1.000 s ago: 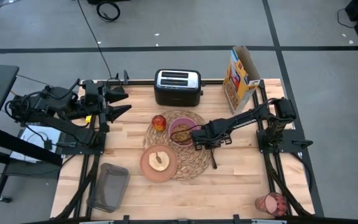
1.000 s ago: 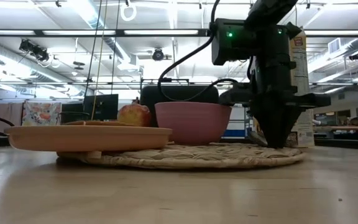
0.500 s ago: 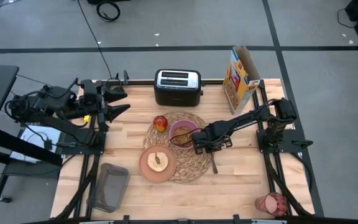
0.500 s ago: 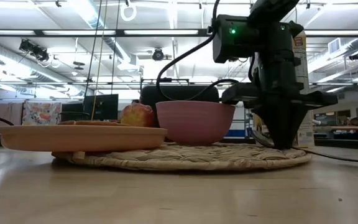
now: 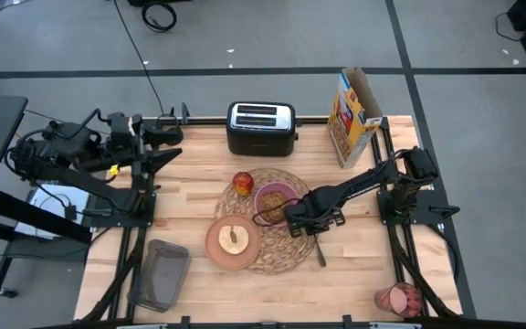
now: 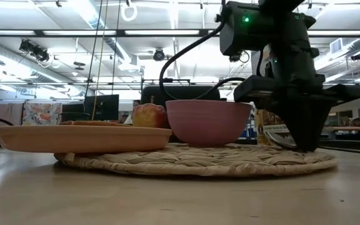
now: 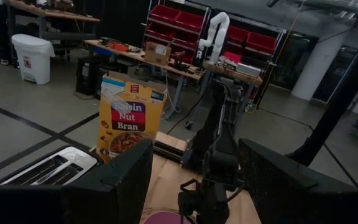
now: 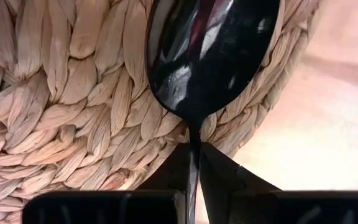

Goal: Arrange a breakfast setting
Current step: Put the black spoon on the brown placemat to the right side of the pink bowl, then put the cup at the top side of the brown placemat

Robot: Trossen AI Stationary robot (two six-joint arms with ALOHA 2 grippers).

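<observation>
Spoon (image 8: 211, 53) pinched in right claw (image 8: 194, 163)

You have 1 placemat (image 5: 265, 220), 1 bowl (image 5: 274, 196), 1 plate (image 5: 233, 240), 1 apple (image 5: 242, 183), 1 spoon (image 5: 319, 249), 1 tumbler (image 5: 398, 299), 1 toaster (image 5: 261, 127), 1 cereal box (image 5: 352, 115).

Spoon (image 8: 210, 56): we see the bowl's far end cut off by the right wrist view's edge; the handle vanishes between the fingers (image 8: 222, 171).
Tumbler (image 5: 398, 299): wholly in view, just above the high view's lower edge.
Placemat (image 6: 199, 159): its far side is hidden behind the plate (image 6: 83, 137) and pink bowl (image 6: 208, 120).
</observation>
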